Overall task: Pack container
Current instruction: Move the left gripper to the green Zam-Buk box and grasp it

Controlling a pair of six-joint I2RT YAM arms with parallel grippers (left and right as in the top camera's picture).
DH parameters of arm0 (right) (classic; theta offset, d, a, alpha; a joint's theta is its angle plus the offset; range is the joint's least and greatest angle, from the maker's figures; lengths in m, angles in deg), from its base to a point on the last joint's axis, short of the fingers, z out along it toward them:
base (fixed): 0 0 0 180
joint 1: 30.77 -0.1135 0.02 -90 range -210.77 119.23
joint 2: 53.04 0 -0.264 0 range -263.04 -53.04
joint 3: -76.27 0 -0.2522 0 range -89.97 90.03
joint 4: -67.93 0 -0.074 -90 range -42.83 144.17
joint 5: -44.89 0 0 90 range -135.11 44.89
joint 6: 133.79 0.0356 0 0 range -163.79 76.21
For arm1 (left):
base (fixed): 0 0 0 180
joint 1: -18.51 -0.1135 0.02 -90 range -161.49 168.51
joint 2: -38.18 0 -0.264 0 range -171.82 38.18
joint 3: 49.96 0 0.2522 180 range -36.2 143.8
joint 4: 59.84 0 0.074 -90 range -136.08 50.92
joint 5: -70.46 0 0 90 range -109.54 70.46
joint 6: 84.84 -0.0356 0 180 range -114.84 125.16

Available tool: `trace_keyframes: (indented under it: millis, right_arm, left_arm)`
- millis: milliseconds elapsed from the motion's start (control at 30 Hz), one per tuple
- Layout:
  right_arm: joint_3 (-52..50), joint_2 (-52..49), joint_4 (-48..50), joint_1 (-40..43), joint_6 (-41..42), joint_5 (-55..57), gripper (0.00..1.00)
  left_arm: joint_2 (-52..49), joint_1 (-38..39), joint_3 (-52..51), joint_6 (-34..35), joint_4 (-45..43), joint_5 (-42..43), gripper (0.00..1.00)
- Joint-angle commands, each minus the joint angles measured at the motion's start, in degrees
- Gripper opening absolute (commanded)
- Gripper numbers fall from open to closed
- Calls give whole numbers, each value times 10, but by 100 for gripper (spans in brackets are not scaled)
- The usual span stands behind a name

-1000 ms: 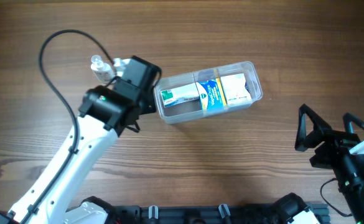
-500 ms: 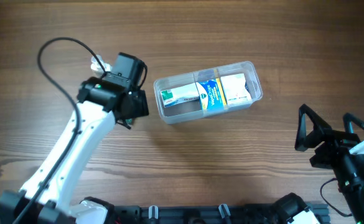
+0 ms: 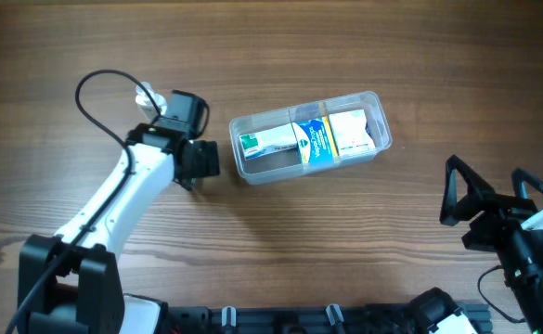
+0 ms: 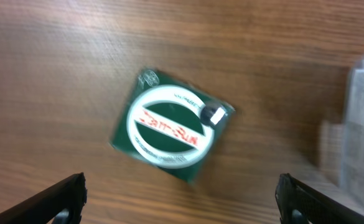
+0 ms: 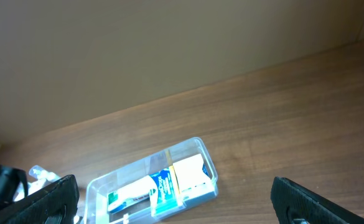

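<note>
The clear container (image 3: pixel 309 136) lies in the middle of the table and holds a white-and-green box (image 3: pixel 268 141), a blue box (image 3: pixel 315 140) and a white box (image 3: pixel 351 132). My left gripper (image 3: pixel 200 160) is just left of it and stands open. In the left wrist view a green square box (image 4: pixel 172 126) with a white oval label lies flat on the wood ahead of my wide-open left gripper (image 4: pixel 182 200), untouched. The container's edge (image 4: pixel 358 118) blurs at the right. My right gripper (image 3: pixel 457 199) waits open at the near right, with the container (image 5: pixel 152 184) far ahead of it.
A small clear bottle (image 3: pixel 147 95) stands behind the left wrist, close to its black cable (image 3: pixel 95 88). Bare wood surrounds the container. The overhead view does not show the green box, which the left gripper covers.
My left gripper has opened from shut and drawn back leftward from the container's left end. The right arm and the container have not moved.
</note>
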Motion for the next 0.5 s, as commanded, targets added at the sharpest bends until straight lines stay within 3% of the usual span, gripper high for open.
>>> trace_keyframes:
  millis: [0, 200, 467]
  right_arm:
    - [2, -1, 1, 2, -8, 10, 100]
    - [2, -1, 1, 2, -8, 10, 100]
    - [2, -1, 1, 2, -8, 10, 100]
  left_arm:
    - [-26, -48, 1, -150, -23, 101, 99]
    - [-81, -89, 1, -249, -33, 110, 91]
    - [-101, -91, 1, -278, -75, 106, 90]
